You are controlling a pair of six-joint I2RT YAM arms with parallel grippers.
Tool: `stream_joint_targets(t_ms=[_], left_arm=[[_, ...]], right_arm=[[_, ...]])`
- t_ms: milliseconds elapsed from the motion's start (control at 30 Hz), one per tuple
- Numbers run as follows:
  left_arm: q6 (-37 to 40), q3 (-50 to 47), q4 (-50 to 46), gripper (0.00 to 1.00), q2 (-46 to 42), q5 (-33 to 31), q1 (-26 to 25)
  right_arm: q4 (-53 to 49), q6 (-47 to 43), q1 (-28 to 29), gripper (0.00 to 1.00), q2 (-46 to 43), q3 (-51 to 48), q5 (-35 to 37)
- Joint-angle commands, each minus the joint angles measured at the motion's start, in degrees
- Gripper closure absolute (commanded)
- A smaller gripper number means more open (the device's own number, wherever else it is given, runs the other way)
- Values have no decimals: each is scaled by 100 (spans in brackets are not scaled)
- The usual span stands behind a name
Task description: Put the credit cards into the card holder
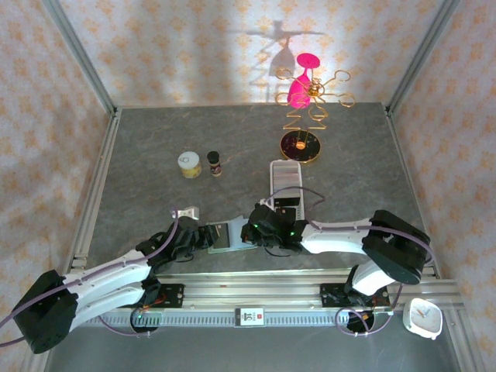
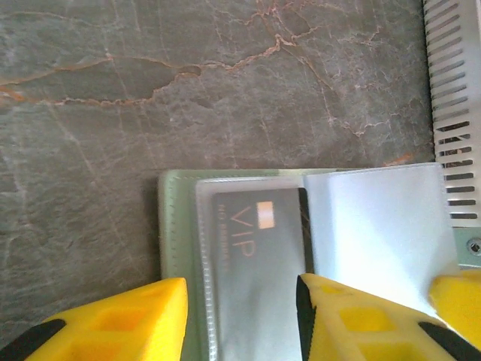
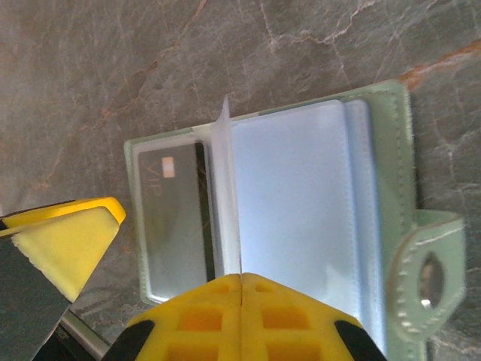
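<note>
Pinching shut: right gripper (image 3: 240,282), jaws fully together. The clear plastic leaf (image 3: 225,195) of the sage-green folding card holder (image 3: 394,150) runs straight into the seam, so I read it as clamped on that leaf's edge, standing it upright. Leaf is thin, floppy film. OK to lift by the edge, but it will crease or tear if pulled hard, so no yanking. Holder itself looks light and soft and will likely slide on the table unless pinned.

Left gripper (image 2: 242,295): fingers wide apart, holding nothing, straddling the holder's left page. Can't tell if the tips touch it. Inside that page's clear sleeve sits the dark rectangular card marked VIP (image 2: 259,248). Cards like this are stiff, thin and slick. Best taken by a short edge, awkward to pick off a flat surface.

Outward: holder lies open on the grey marbled tabletop (image 2: 150,90), near the front edge between both arms, with the long white perforated tray (image 2: 455,98) just beside it. Small silvery piece (image 1: 186,211) at the left wrist is part of the arm, not another card.
</note>
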Motion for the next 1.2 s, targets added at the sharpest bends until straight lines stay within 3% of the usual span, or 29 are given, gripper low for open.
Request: stream_joint_targets(t_ms=[0, 167, 300, 600, 833, 1000, 1167], left_arm=[[105, 165, -479, 54, -117, -333, 6], [-16, 73, -626, 51, -255, -558, 23], [-150, -1, -781, 48, -346, -737, 123], [-453, -146, -1424, 45, -1178, -1198, 392], [-381, -182, -1284, 40, -1473, -842, 440], [-180, -126, -606, 34, -1164, -128, 442], [17, 47, -276, 31, -890, 128, 437]], right_arm=[[-94, -35, 20, 100, -103, 42, 178], [190, -222, 54, 98, 208, 347, -215], [364, -377, 238, 82, 705, 843, -415], [1382, -99, 391, 58, 1686, 1512, -1110], [1046, -497, 64, 54, 960, 1200, -775], [402, -1988, -495, 43, -418, 969, -400], [-260, -4978, -752, 36, -1923, 878, 365]])
